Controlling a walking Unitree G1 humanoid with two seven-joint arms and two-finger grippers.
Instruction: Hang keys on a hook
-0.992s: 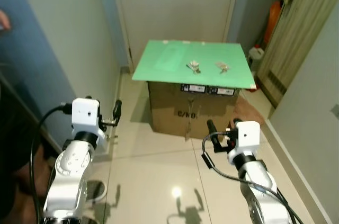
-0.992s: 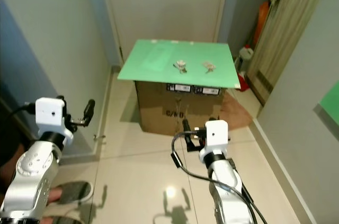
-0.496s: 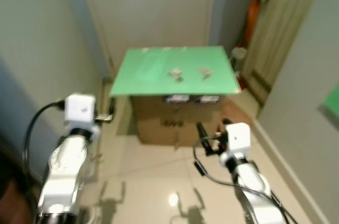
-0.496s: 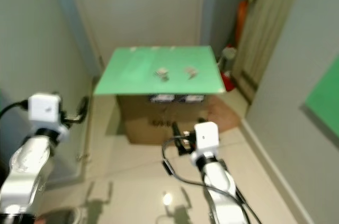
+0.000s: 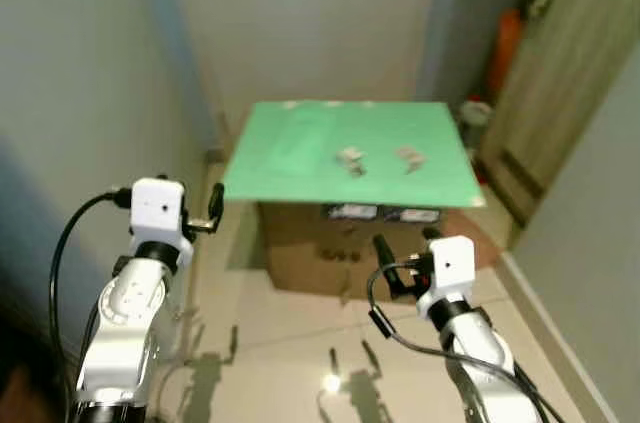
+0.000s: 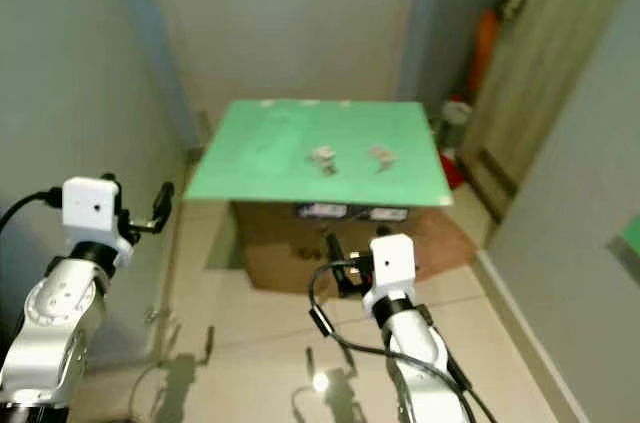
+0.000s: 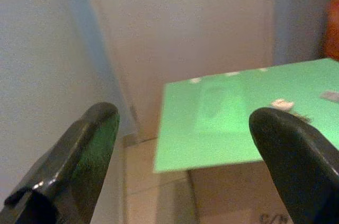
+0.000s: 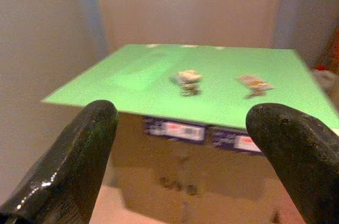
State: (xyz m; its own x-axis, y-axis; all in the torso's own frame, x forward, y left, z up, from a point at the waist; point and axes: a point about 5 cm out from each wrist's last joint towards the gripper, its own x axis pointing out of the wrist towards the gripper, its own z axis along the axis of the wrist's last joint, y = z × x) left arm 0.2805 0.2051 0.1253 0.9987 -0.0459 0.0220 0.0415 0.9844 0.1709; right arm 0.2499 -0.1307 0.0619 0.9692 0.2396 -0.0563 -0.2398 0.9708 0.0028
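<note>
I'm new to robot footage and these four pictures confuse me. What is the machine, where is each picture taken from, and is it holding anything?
It is a walking humanoid robot in a narrow room. Two pictures come from cameras in its head, looking down at its own silver arms: the left gripper and right gripper. The other two come from wrist cameras looking out between each gripper's black fingers, which stand wide apart and hold nothing. Ahead, a green board rests on a cardboard box. Two small bunches of keys lie on it, blurred.

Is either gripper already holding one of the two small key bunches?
No, both key bunches lie on the green board, apart from the open grippers.
</note>
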